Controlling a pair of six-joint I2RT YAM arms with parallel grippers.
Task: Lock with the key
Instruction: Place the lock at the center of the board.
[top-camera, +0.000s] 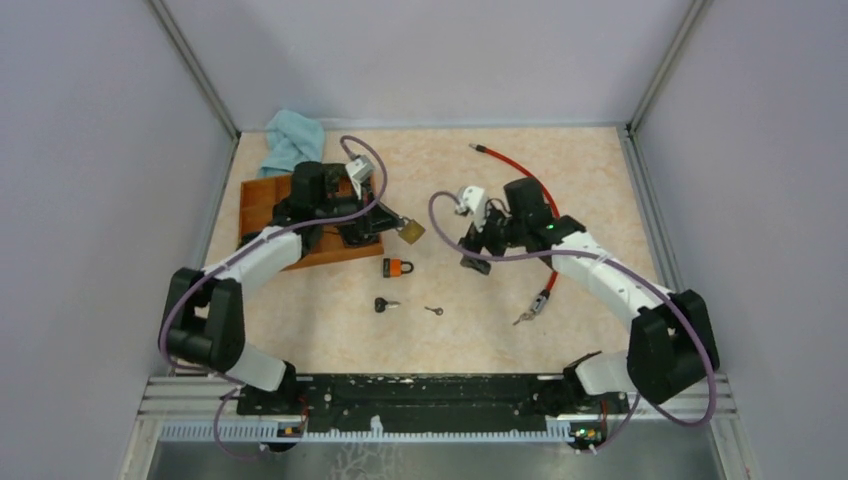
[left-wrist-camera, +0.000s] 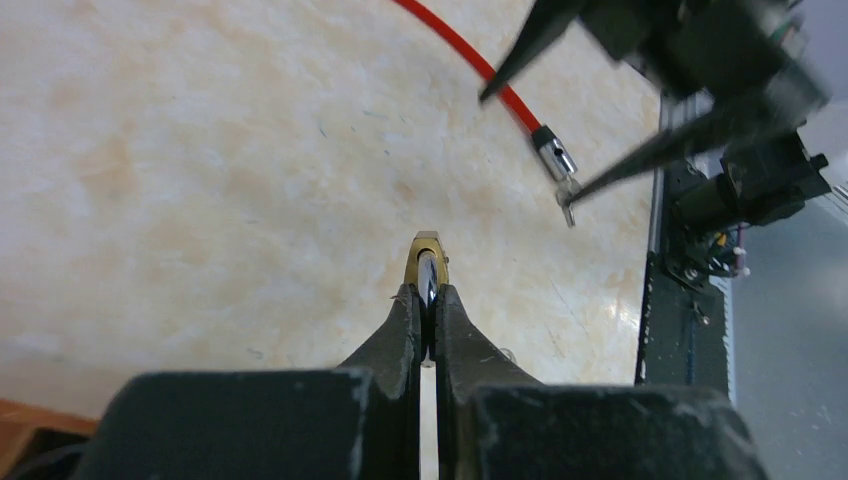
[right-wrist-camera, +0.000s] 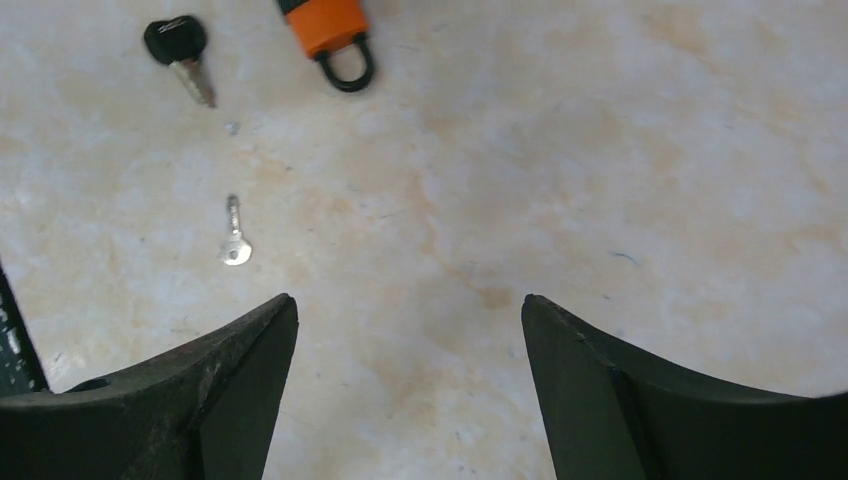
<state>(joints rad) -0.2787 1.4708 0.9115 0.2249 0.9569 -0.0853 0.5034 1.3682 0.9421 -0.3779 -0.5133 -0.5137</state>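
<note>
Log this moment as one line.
left gripper shut on brass padlock | right gripper open, empty | silver key and black key lying on table

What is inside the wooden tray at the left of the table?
Only bare wood shows at the left end and near edge of the wooden tray. The left arm hangs over the rest, but something black shows at the right end.

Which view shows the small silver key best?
Right wrist: the small silver key lies flat on the table, bow and blade distinct. Top external shows it only as a tiny speck; left wrist shows only a bit of its bow.
</note>
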